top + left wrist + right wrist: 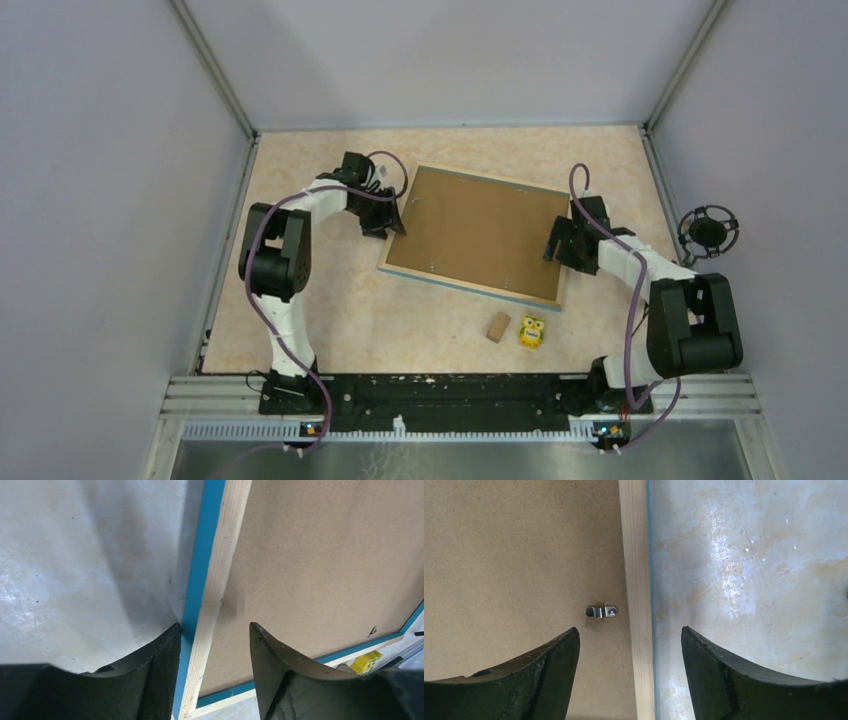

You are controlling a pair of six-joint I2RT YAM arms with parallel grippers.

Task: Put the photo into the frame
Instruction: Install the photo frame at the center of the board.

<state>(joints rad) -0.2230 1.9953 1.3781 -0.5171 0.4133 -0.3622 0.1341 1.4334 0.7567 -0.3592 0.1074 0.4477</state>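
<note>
- Left pincer [215, 630] gapes wide, fingers astride the frame [219, 580] at its left rail, gripping nothing.
- Right pincer [630, 632] is spread wide over the opposite rail, empty.
- Frame lies back-up in the middle of the counter [400, 320], brown backing board [478, 230] set inside it.

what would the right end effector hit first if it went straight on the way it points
Most likely the light wood rail of the blue-edged rectangular frame, which lies between the open fingers of the right end effector; depth is hard to judge.
</note>
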